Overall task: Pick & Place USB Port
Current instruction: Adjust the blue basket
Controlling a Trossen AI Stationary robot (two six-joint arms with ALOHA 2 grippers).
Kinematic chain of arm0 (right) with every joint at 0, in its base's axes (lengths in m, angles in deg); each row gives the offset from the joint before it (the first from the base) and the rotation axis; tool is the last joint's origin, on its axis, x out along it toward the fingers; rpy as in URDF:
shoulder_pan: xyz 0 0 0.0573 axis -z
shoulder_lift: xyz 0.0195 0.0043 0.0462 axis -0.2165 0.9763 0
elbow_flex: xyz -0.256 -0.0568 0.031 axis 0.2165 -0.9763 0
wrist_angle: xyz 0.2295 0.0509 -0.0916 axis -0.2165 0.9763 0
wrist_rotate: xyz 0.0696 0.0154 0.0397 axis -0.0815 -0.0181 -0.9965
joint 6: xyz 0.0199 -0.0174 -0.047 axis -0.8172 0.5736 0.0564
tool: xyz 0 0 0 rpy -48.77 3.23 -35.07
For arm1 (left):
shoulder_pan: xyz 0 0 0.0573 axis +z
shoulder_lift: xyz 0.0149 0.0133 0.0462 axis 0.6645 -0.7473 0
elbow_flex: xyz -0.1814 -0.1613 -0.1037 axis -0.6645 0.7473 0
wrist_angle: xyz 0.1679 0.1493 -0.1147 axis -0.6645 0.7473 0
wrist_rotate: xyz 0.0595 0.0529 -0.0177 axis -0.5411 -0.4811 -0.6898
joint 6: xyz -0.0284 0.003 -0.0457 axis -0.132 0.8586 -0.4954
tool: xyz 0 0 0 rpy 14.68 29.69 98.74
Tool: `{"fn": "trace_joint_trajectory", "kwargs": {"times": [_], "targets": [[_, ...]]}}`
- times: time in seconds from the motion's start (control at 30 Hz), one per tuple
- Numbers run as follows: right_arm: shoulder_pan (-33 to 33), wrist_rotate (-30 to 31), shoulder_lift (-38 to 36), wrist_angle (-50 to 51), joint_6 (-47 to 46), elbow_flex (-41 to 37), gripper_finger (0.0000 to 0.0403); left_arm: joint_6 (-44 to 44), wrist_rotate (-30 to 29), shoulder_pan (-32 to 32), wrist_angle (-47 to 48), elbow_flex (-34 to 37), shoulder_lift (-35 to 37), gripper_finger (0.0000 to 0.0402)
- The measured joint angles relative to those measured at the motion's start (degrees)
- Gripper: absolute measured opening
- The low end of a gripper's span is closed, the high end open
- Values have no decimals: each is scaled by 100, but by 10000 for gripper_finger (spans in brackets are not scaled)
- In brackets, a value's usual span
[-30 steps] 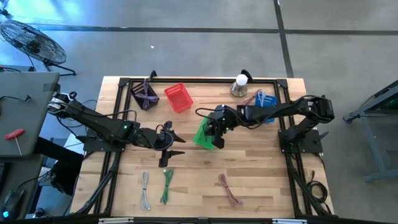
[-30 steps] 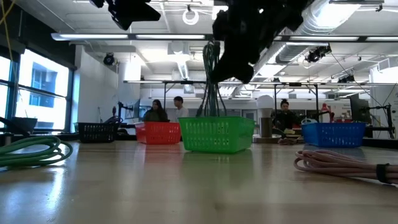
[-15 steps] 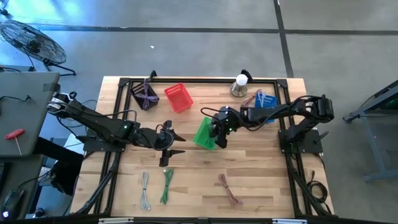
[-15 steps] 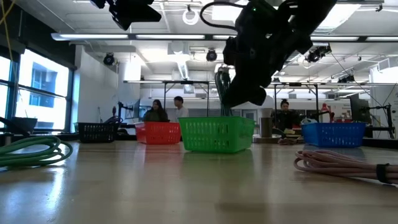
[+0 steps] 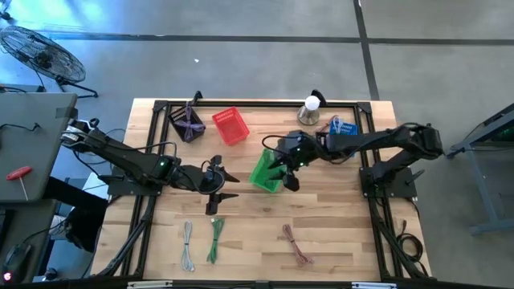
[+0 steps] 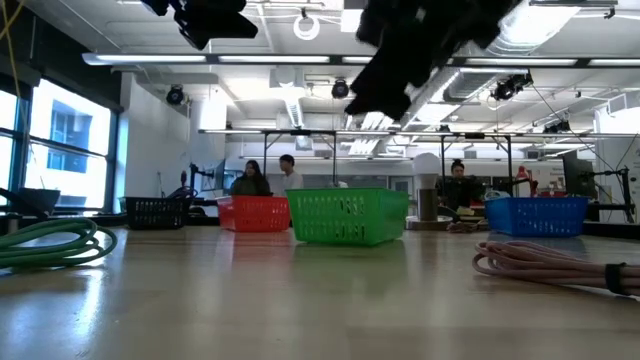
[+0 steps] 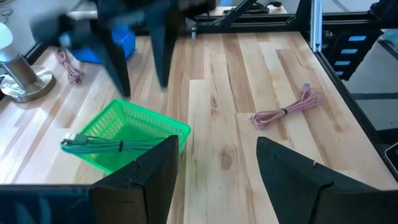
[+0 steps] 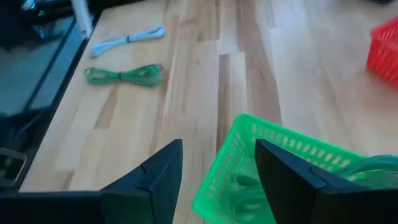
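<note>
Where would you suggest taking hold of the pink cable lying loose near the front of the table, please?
Probably at the middle of the pink cable, where its tie binds the strands into one narrow bundle. Come straight down from above with the fingers across the bundle: it lies flat on the table with bare wood on both sides.

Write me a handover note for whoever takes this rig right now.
Right gripper: open, empty, above the green basket.
Left gripper: open, empty, waiting mid-table beside that basket.
Done: one green cable lies inside the green basket.
Left: green cable, white cable and pink cable lie on the table's front edge. Red, black and blue baskets stand at the back.
</note>
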State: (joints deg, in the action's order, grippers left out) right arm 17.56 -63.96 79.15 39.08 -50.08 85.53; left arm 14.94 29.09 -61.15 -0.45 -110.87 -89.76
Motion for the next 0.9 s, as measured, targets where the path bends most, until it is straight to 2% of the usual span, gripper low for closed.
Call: {"fn": "trace_joint_trajectory", "kwargs": {"times": [0.1,0.27,0.37,0.5,0.57,0.63,0.9], "targets": [[-9,520,-377,1206,608,444,188,0,2,0,65,-1,0,211],[18,2409,-786,3154,1369,1239,183,0,2,0,149,-1,0,211],[72,3283,-855,3849,1670,1612,183,0,2,0,150,-1,0,211],[338,3927,-851,4384,2047,1799,181,0,2,0,149,-1,0,211],[564,4066,-849,4469,2433,1762,179,0,2,0,149,-1,0,211],[859,3956,-849,4523,2735,1662,177,0,2,0,149,-1,0,211],[1914,2773,-704,4547,3368,1095,168,0,4,0,149,-1,0,211]]}}
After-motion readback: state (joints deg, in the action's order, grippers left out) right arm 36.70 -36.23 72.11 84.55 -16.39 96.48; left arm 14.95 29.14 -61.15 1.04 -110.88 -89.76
